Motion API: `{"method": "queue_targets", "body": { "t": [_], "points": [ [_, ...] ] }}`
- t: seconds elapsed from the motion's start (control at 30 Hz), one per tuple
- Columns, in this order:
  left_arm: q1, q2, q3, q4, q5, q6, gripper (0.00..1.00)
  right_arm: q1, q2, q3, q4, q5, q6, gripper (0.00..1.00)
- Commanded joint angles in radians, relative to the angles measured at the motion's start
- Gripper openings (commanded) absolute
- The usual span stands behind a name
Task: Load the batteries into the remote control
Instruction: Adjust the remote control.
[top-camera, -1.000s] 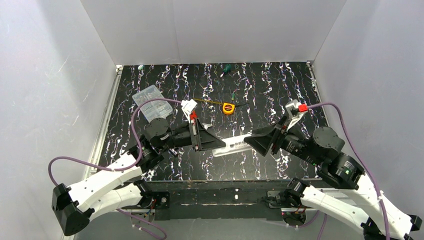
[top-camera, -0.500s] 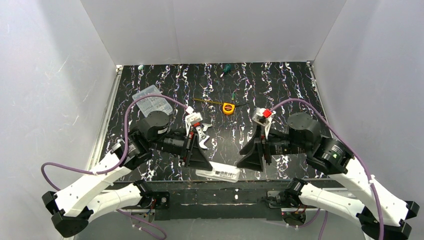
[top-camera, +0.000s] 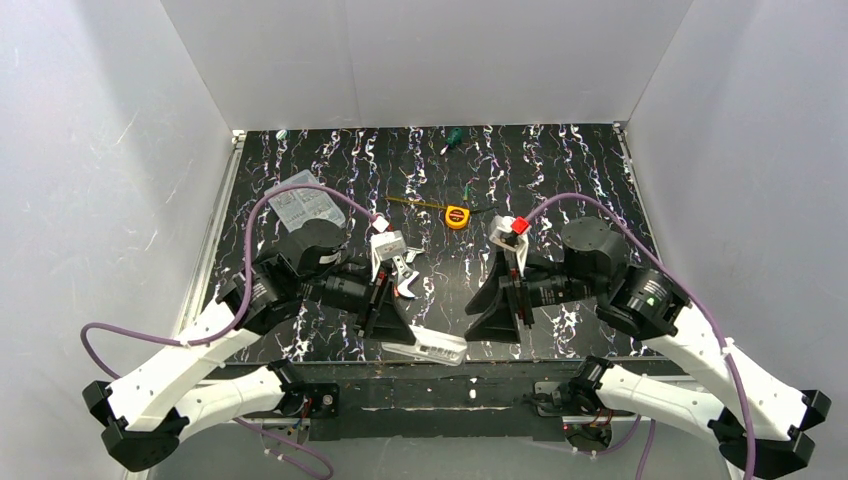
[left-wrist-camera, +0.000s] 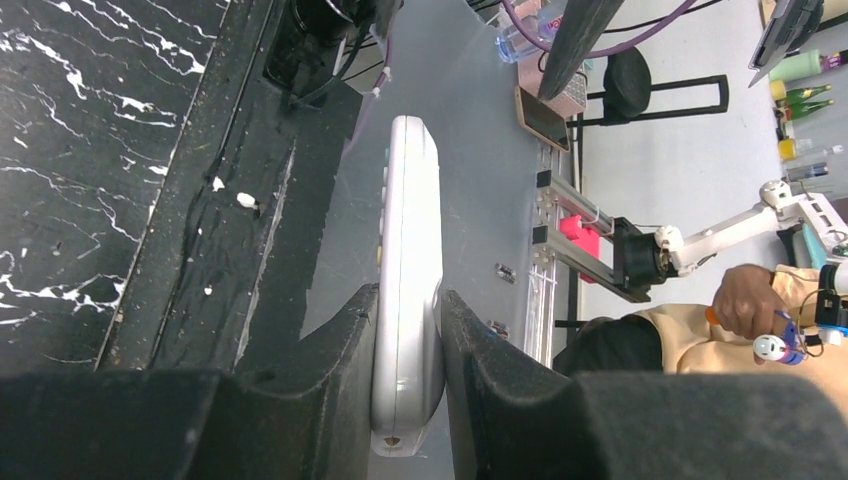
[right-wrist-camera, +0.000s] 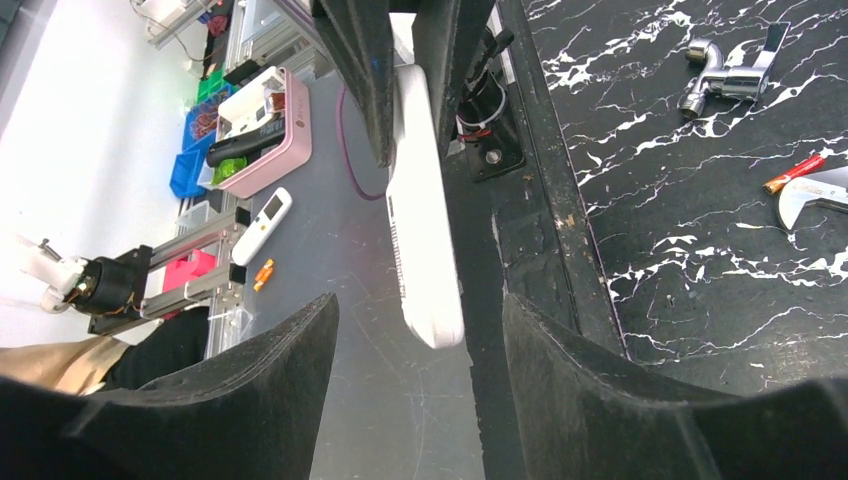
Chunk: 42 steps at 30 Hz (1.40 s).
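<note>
My left gripper (left-wrist-camera: 408, 300) is shut on one end of the white remote control (left-wrist-camera: 405, 250). The remote juts out level over the table's near edge (top-camera: 425, 350). My right gripper (right-wrist-camera: 420, 305) stands open around the remote's free end (right-wrist-camera: 425, 250), and neither finger touches it. From above, the left gripper (top-camera: 398, 335) and right gripper (top-camera: 490, 325) face each other low at the front. A small red and yellow battery (right-wrist-camera: 793, 174) lies on the black table.
A silver tap piece (right-wrist-camera: 725, 75) lies behind the left gripper (top-camera: 400, 272). A yellow tape measure (top-camera: 456, 216), a clear compartment box (top-camera: 305, 205) and a green screwdriver (top-camera: 452, 137) lie farther back. The black front rail (top-camera: 470, 375) runs just under the remote.
Both arms have swung down toward the near edge. The left one has carried the remote from the table's middle to the front rail. The right gripper has stayed open beside it.
</note>
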Motion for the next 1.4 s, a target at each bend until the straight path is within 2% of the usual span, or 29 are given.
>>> {"method": "queue_targets", "body": {
  "t": [0.0,0.37,0.97,1.23,1.37],
  "points": [
    [-0.003,0.02,0.062,0.002,0.05,0.057,0.0,-0.003,0.031,-0.01,0.07,-0.019,-0.044,0.69],
    [-0.003,0.056,0.11,-0.01,0.071,0.084,0.0,-0.002,0.053,-0.047,0.096,-0.015,-0.102,0.68],
    [-0.003,0.113,0.17,-0.043,0.066,0.152,0.0,0.025,0.109,-0.059,0.094,-0.119,-0.093,0.66],
    [-0.003,0.121,0.177,-0.029,0.038,0.164,0.0,0.03,0.128,-0.06,0.095,-0.141,-0.094,0.56],
    [-0.003,0.121,0.177,-0.015,0.035,0.16,0.0,0.03,0.134,-0.059,0.097,-0.146,-0.093,0.43]
  ]
}}
